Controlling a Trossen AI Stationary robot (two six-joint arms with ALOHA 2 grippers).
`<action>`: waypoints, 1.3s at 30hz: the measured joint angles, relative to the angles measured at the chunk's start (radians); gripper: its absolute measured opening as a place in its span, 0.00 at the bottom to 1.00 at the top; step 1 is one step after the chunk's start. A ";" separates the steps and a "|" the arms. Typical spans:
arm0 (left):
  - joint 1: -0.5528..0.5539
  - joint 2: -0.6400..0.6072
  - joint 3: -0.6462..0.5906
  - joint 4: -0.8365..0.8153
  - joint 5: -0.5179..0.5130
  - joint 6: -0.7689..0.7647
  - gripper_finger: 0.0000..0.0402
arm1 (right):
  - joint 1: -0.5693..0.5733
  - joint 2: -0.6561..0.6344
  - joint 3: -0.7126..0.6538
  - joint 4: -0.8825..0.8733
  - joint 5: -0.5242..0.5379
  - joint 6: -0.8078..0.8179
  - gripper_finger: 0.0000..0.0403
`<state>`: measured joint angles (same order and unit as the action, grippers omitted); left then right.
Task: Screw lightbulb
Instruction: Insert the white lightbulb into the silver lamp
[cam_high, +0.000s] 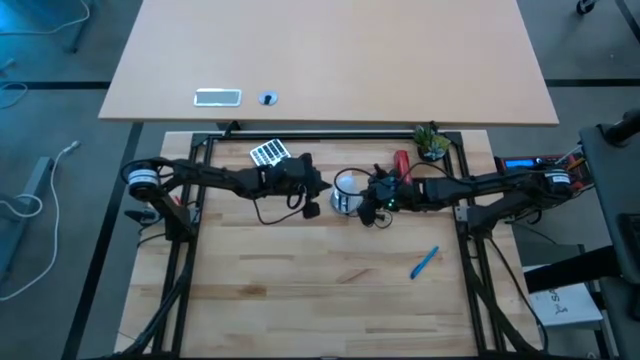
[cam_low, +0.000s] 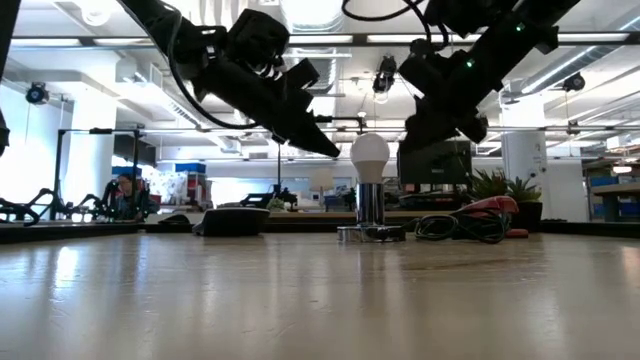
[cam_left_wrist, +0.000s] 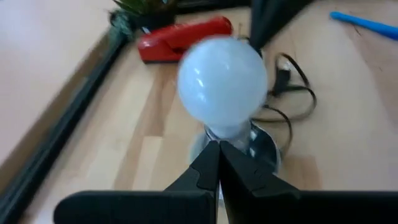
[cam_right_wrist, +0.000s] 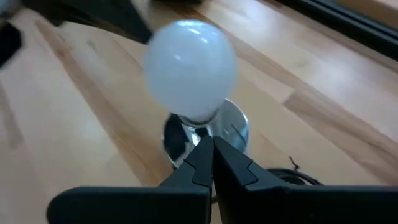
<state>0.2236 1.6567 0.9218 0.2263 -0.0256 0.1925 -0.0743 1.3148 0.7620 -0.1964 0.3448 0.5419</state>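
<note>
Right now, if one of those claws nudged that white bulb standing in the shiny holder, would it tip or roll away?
Probably not roll: the lightbulb stands upright with its narrow end down in the silver socket. A sideways push might tip both, since the socket's base looks small. The smooth round globe would likely be slippery and fragile for the shut left gripper or right gripper.

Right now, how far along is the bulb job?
Done, by the look of it: the lightbulb stands upright in the silver socket. In hand: nothing; the left gripper and right gripper are both shut, empty, flanking it. Left: how tightly it is screwed cannot be seen.
</note>
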 joint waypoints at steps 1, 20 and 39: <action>0.000 -0.002 0.000 -0.017 0.022 0.000 0.00 | -0.001 0.000 0.000 -0.011 0.005 -0.001 0.00; 0.002 0.060 0.000 0.136 0.059 -0.002 0.00 | -0.031 0.054 -0.001 0.118 0.017 -0.089 0.00; 0.007 0.057 0.000 0.118 -0.046 -0.018 0.00 | -0.009 0.058 -0.001 0.172 -0.065 -0.080 0.00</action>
<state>0.2302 1.7139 0.9215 0.3444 -0.0711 0.1745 -0.0834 1.3726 0.7609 -0.0246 0.2795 0.4618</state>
